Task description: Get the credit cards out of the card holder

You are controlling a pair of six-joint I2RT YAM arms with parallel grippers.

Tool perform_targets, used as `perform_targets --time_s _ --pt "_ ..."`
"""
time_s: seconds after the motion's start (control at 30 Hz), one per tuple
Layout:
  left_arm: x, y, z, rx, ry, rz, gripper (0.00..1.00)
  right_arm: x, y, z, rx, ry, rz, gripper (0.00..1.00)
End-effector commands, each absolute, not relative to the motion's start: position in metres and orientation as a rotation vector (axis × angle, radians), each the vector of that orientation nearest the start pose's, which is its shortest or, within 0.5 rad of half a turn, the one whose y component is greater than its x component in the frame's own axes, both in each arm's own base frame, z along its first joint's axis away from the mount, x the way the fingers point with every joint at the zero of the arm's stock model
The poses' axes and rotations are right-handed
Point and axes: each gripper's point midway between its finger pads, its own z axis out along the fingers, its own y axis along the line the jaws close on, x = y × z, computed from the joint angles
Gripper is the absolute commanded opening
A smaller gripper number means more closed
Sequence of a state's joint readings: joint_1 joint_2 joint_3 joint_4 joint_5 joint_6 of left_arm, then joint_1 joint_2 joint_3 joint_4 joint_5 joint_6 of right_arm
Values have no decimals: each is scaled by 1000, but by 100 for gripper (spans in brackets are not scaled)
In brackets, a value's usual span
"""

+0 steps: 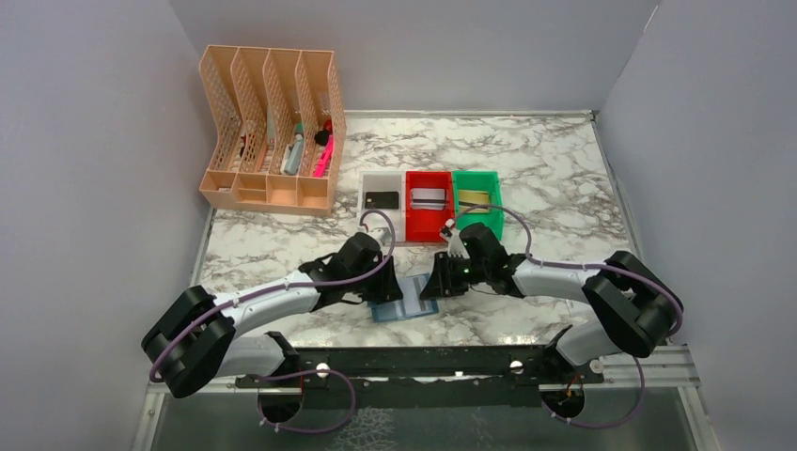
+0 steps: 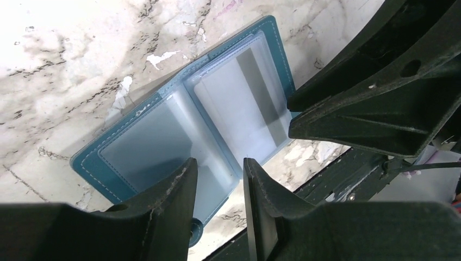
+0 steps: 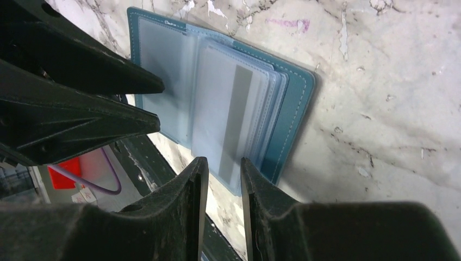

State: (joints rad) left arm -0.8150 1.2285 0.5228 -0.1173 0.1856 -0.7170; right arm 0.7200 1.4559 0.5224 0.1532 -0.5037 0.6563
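The card holder (image 1: 402, 307) is a blue bifold wallet lying open on the marble table between my two grippers. In the left wrist view the wallet (image 2: 136, 141) shows clear pockets. Its right half holds a pale credit card (image 2: 244, 103) with a dark grey stripe, which also shows in the right wrist view (image 3: 231, 119). My left gripper (image 2: 217, 166) is slightly open and empty over the wallet's near edge by the spine. My right gripper (image 3: 223, 163) is slightly open over the near edge of the card-filled pockets.
A white bin (image 1: 381, 218) holds a black card, a red bin (image 1: 428, 221) a silver-grey card, and a green bin (image 1: 477, 216) a gold card. A peach mesh file rack (image 1: 268, 132) stands at the back left. The black arm rail (image 1: 423, 362) runs along the near edge.
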Motion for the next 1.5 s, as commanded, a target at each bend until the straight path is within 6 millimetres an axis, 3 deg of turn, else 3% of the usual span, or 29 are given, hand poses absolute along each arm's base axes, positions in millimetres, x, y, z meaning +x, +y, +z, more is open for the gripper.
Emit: perform_targets --time_s 0.0,0.53,1.3,1.4,1.47 --pt "158 -248 43 233 2590 -826 38 172 302 52 -395 2512 1257 33" --pt "153 -244 26 227 2603 -828 29 175 309 30 -408 2601 1204 31" --pt "152 -235 23 186 2594 -796 25 174 322 68 -415 2502 1326 26" --pt "152 -236 23 192 2595 -800 25 178 318 65 -412 2508 1279 26" --pt "152 -237 25 194 2593 -803 25 190 311 58 -383 2526 1153 28"
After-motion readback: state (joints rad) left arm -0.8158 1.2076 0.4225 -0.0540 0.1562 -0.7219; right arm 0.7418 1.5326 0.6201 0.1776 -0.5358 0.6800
